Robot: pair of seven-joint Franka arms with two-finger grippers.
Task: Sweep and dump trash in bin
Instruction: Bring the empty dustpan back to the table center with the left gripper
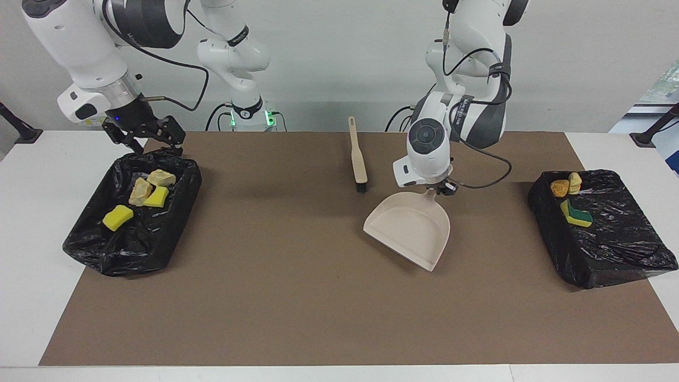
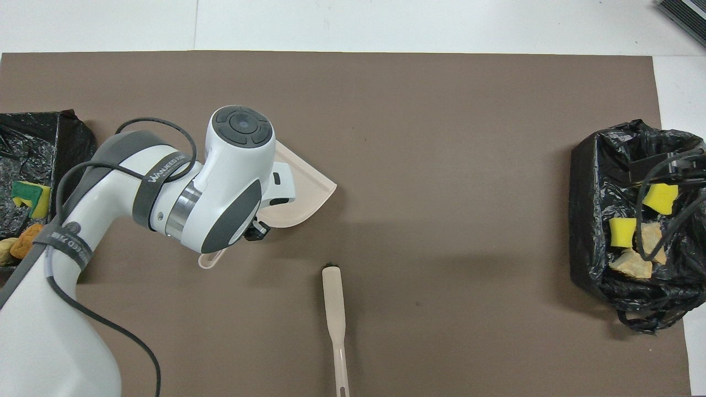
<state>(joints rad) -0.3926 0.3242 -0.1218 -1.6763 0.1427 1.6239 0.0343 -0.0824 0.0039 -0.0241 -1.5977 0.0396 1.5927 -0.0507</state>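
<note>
All the trash lies in two black-lined bins. The bin [image 1: 183,212] at the right arm's end holds two yellow sponge chunks [image 1: 118,217] and two tan lumps [image 1: 140,191]; it also shows in the overhead view [image 2: 584,220] with its sponges [image 2: 621,231]. The bin [image 1: 546,217] at the left arm's end holds an orange lump [image 1: 559,187], a yellowish lump [image 1: 574,182] and a green-backed sponge [image 1: 577,215]. My left gripper [image 1: 443,187] is shut on the handle of the beige dustpan [image 1: 408,228], which it holds up above the mat. My right gripper [image 1: 144,140] is open and empty over its bin's rim.
The beige brush [image 1: 359,159] lies loose on the brown mat beside the dustpan, nearer the robots, and shows in the overhead view [image 2: 335,309]. The dustpan [image 2: 303,193] is half hidden under the left wrist there. The mat [image 1: 297,297] covers most of the white table.
</note>
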